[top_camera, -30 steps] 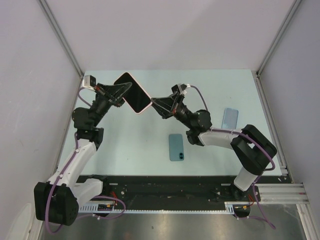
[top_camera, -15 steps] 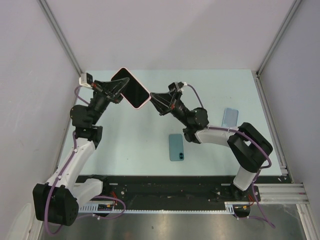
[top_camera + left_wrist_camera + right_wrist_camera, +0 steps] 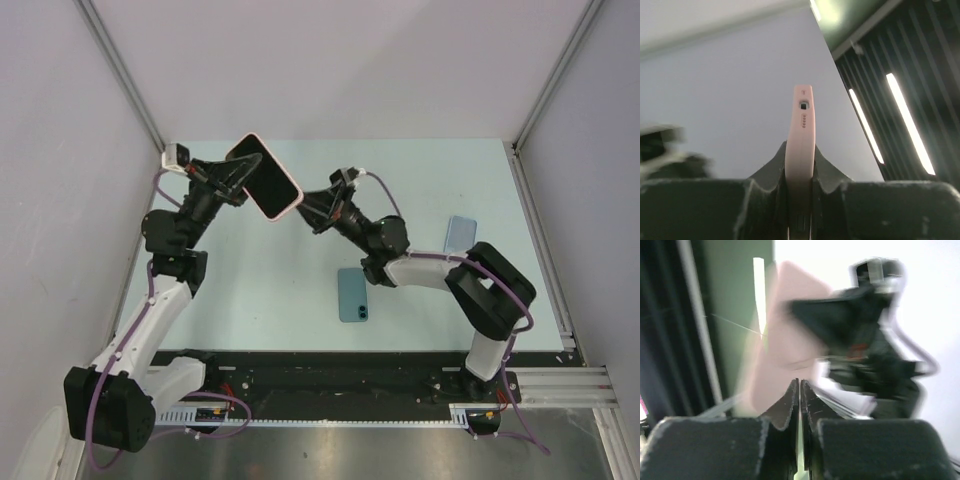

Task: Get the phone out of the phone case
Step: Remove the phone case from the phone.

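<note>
The phone (image 3: 263,177), dark screen up, sits in a pink phone case (image 3: 297,197) and is held tilted in the air over the table's back left. My left gripper (image 3: 236,181) is shut on the case's edge; in the left wrist view the pink case (image 3: 800,135) stands edge-on between my fingers, left gripper (image 3: 800,167). My right gripper (image 3: 303,212) is shut with nothing in it, its tip right at the case's lower right corner. In the right wrist view the blurred pink case (image 3: 785,340) fills the space just beyond my right gripper (image 3: 799,389).
A teal phone (image 3: 352,294) lies flat on the table's middle near the front. A light blue phone or case (image 3: 460,235) lies at the right. White walls with metal posts close in the table on three sides.
My right gripper has moved left, up to the case's lower corner. My left arm has shifted the cased phone slightly up. Both grippers stay shut.
</note>
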Controlling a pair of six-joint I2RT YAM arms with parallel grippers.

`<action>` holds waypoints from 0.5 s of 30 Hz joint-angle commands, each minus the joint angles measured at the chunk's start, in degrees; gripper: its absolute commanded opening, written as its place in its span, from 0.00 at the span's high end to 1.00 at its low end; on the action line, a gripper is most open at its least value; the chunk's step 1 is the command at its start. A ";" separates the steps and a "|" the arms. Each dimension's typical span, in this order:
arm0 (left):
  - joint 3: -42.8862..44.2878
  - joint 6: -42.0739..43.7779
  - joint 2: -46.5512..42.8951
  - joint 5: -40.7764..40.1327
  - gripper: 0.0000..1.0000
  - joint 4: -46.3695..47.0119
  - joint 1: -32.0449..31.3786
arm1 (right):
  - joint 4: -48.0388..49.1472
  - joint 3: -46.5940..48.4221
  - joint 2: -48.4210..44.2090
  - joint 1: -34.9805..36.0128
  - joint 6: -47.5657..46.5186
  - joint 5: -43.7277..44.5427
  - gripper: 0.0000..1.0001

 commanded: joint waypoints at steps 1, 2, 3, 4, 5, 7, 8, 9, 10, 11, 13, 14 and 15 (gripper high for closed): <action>8.11 -8.66 -4.78 7.51 1.00 15.37 -6.52 | -7.43 -2.81 6.36 4.02 -10.81 -11.29 1.00; 8.11 -8.66 -4.87 7.42 1.00 15.37 -6.52 | -9.20 -2.81 5.74 3.93 -12.12 -11.90 1.00; 8.02 -8.66 -4.87 7.51 1.00 15.37 -6.52 | -11.13 -2.81 5.13 3.75 -14.40 -12.17 1.00; 7.93 -8.75 -4.95 7.42 1.00 15.28 -6.52 | -14.63 -2.90 3.99 3.67 -15.64 -12.43 1.00; 7.84 -8.75 -4.96 7.51 1.00 15.37 -6.52 | -16.06 -2.99 3.54 3.49 -16.44 -12.61 1.00; 7.49 -8.75 -5.13 7.42 1.00 15.37 -6.52 | -19.13 -3.34 2.40 3.05 -18.55 -12.61 1.00; 7.23 -8.75 -5.13 7.25 1.00 15.37 -6.52 | -19.76 -3.77 2.05 2.96 -18.99 -12.61 1.00; 7.14 -8.75 -5.04 7.33 1.00 15.37 -6.52 | -20.72 -4.13 1.61 2.70 -20.47 -12.78 1.00; 7.05 -8.67 -5.04 7.51 1.00 15.37 -6.52 | -23.17 -4.57 0.39 2.18 -21.36 -12.87 1.00; 6.79 -8.75 -5.04 7.51 1.00 15.46 -6.52 | -24.58 -4.83 -0.58 1.65 -22.76 -13.05 1.00; 6.44 -8.84 -5.04 7.60 1.00 15.63 -6.52 | -30.62 -6.24 -3.04 -0.10 -27.48 -13.05 1.00; 6.26 -8.84 -5.13 7.69 1.00 15.63 -6.52 | -33.36 -6.76 -6.79 -0.55 -29.61 -12.53 1.00; 5.83 -8.84 -4.96 7.60 1.00 15.55 -6.52 | -36.95 -7.03 -8.83 -1.25 -31.98 -12.00 0.96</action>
